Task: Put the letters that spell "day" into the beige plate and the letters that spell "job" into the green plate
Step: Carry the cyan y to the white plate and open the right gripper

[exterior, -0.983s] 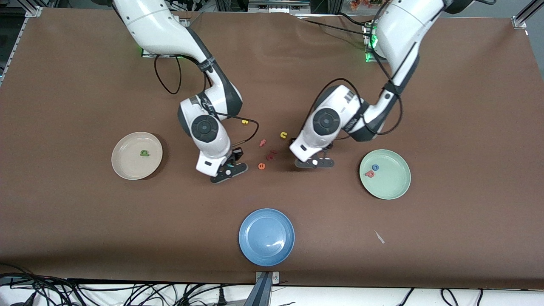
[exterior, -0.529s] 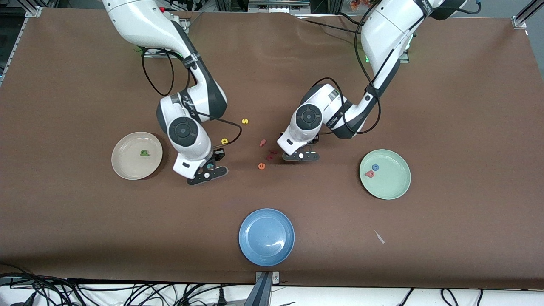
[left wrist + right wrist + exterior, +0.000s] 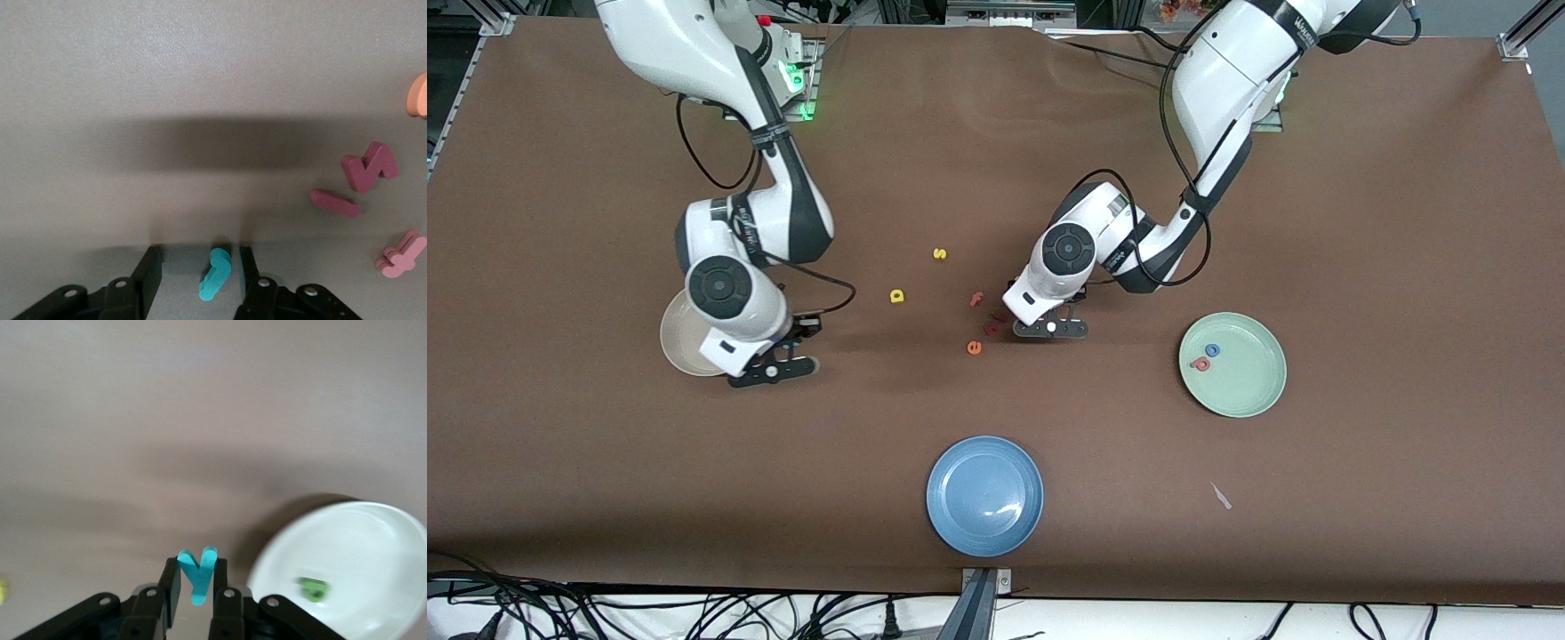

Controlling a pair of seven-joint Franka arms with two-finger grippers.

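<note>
My right claw (image 3: 197,597) has swung over to the beige plate's (image 3: 360,587) rim, pinching the teal "y" (image 3: 197,577). My left claw (image 3: 200,283) has dropped, its half-open jaws flanking the teal hooked stroke (image 3: 215,273) on the bench (image 3: 1360,222).

Your left end effector (image 3: 197,280) straddles the teal hooked stroke (image 3: 215,273) on the surface (image 3: 200,80), fingers (image 3: 148,270) apart. Dark red pieces (image 3: 360,177) lie nearby.

A round blue plate (image 3: 984,495) is sitting at lower centre; a yellow foam "s" (image 3: 939,254), pink "f" (image 3: 976,299) and orange "e" (image 3: 975,348) are lying mid-frame.
</note>
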